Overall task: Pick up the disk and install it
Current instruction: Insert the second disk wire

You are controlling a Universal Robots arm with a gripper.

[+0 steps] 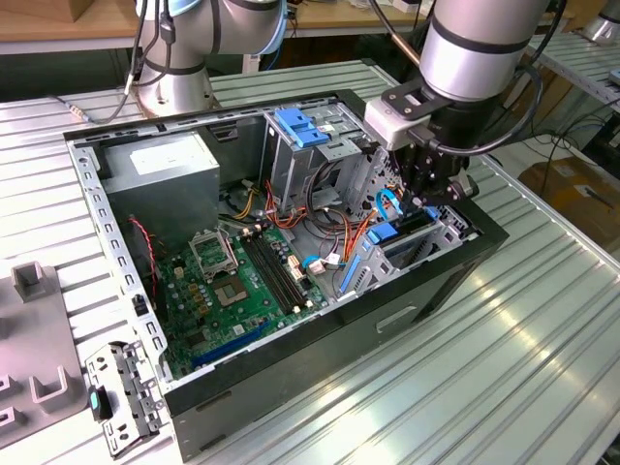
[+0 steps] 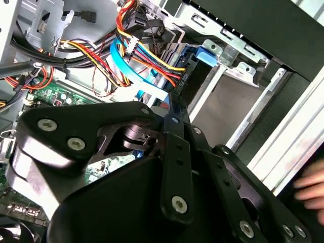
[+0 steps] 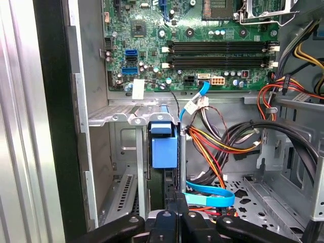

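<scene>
One disk (image 3: 164, 152) is seen standing on edge in the drive bay (image 1: 426, 242) at the front corner of the case (image 1: 387, 320), its blue rail (image 1: 383, 232) uppermost, so the install step is judged to be in hand, with the pick-up already done. The gripper (image 1: 431, 189) is held straight down over that bay, the arm (image 1: 475, 48) reaching in from above the case's far edge, wrist vertical. In the first wrist view the black fingers (image 3: 174, 223) are drawn close together over the disk's dark top edge; a firm hold cannot be told apart from a mere press. Seating appears partial: the rail sits proud of the bay's metal lip. A straight downward push is judged to be called for, kept clear of the blue cable (image 3: 210, 195) and wire bundle (image 3: 212, 147) just beside the bay. The motherboard (image 1: 242, 281) lies on the case floor, well apart.
</scene>
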